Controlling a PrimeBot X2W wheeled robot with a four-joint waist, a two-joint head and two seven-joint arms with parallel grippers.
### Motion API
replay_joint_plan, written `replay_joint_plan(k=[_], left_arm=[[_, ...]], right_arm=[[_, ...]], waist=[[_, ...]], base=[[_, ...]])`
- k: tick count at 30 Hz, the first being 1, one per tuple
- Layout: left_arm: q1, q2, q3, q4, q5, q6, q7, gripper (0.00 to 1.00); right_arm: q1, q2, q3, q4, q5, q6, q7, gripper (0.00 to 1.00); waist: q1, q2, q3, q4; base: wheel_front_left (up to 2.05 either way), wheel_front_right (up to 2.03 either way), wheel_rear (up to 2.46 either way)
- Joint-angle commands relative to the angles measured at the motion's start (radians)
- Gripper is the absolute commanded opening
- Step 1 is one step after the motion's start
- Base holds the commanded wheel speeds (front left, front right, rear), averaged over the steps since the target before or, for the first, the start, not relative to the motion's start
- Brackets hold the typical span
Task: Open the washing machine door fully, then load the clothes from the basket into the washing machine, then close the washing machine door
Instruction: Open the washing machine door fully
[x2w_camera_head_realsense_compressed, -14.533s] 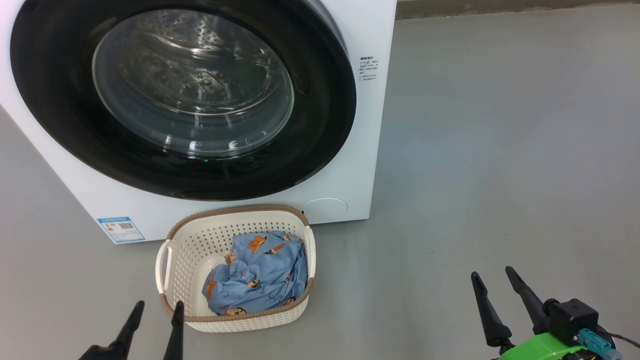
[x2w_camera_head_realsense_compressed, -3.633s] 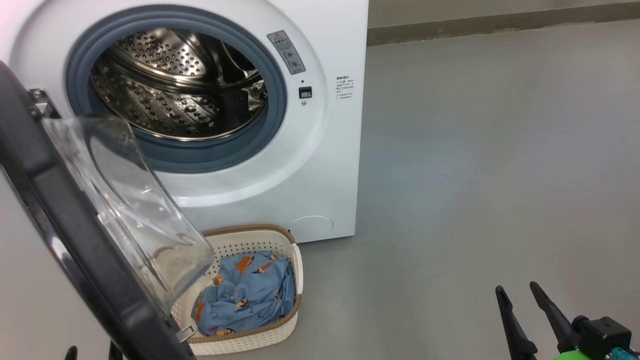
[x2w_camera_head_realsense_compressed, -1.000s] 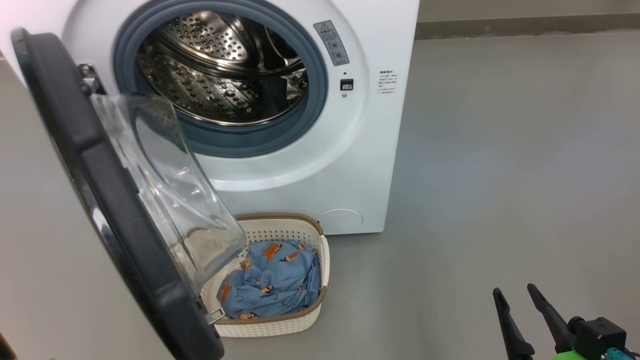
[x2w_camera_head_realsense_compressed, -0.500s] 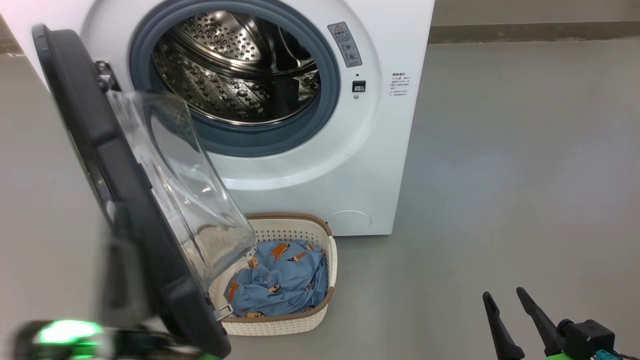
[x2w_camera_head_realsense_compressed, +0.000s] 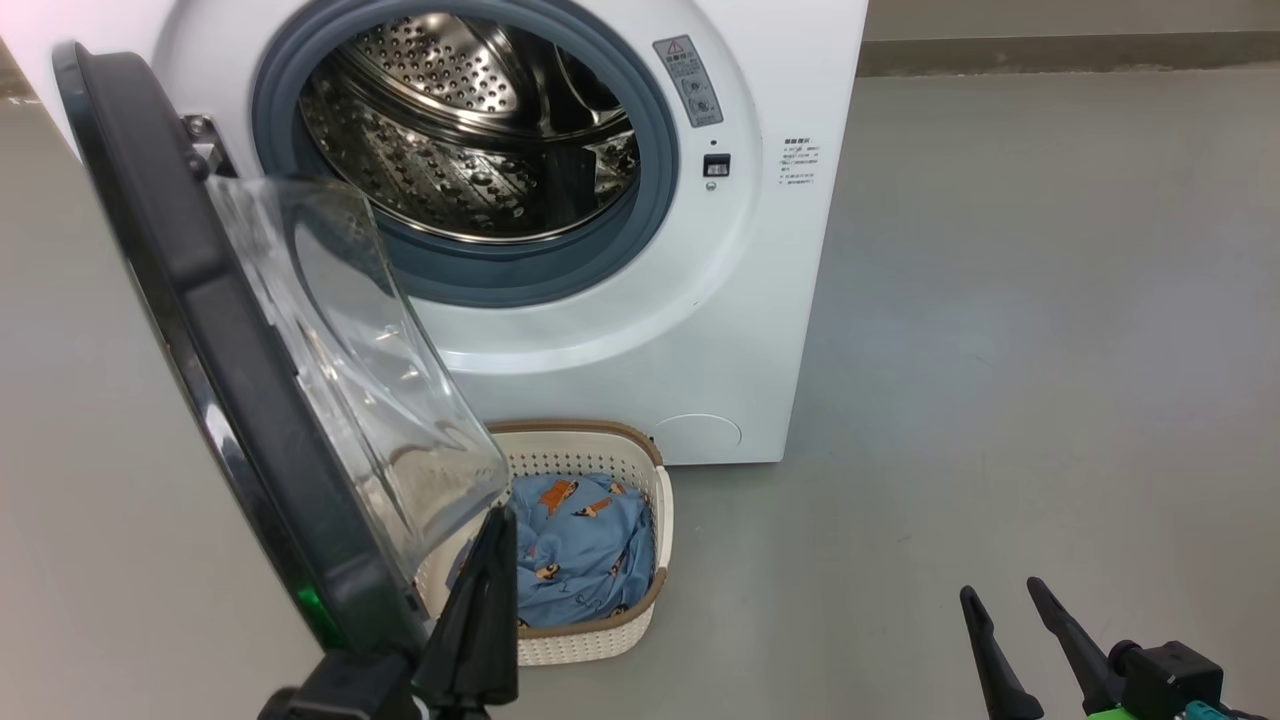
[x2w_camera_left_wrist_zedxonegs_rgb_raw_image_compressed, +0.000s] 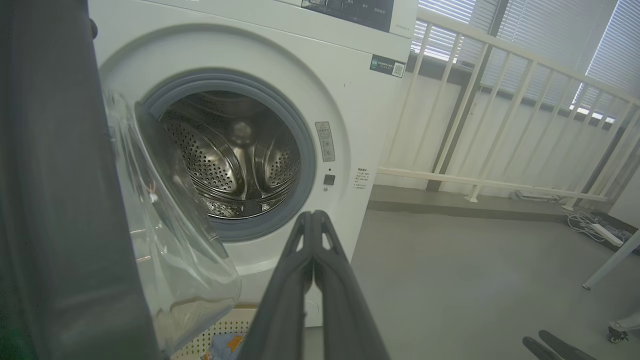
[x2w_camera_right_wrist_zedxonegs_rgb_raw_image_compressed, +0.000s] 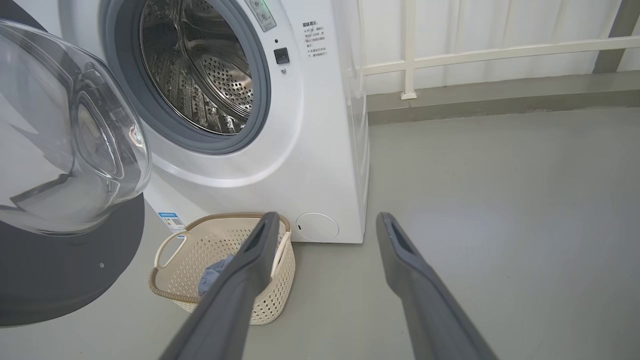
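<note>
The left gripper (x2w_camera_head_realsense_compressed: 497, 518), 2 dark fingers pressed together, has come round the round black glass-bowled washing machine door (x2w_camera_head_realsense_compressed: 230, 400) to the cream perforated plastic basket (x2w_camera_head_realsense_compressed: 655, 520) holding light-blue printed fabric clothes (x2w_camera_head_realsense_compressed: 585, 545). The right gripper (x2w_camera_head_realsense_compressed: 999, 587) is spread wide. Door apparently fully open; loading next: part fingers, descend onto fabric.

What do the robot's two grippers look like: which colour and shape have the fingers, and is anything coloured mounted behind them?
Both the left gripper and the right gripper have two long, dark grey-black fingers that taper to narrow tips. Behind the right one's fingers sits a black block, with a bright green part and a teal connector below it.
</note>
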Motion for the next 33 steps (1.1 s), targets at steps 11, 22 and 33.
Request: replay_joint_plan(k=[11, 22, 33], left_arm=[[-0.008, 0.012, 0.069, 0.079, 0.016, 0.061, 0.002, 0.0], [-0.018, 0.01, 0.117, 0.147, -0.002, 0.105, -0.025, 0.0], [-0.021, 0.012, 0.151, 0.147, -0.019, 0.126, -0.049, 0.0]], right_arm=[[-0.027, 0.001, 0.013, -0.014, -0.002, 0.002, -0.012, 1.0], [-0.024, 0.005, 0.008, -0.01, 0.001, 0.002, -0.012, 1.0], [-0.018, 0.009, 0.007, -0.007, 0.002, 0.002, -0.012, 1.0]], waist=[[-0.0001, 0.0, 0.004, 0.013], [-0.0001, 0.0, 0.013, 0.03], [-0.0001, 0.0, 0.026, 0.074]], base=[[0.0, 0.0, 0.0], [0.0, 0.0, 0.0], [0.0, 0.0, 0.0]])
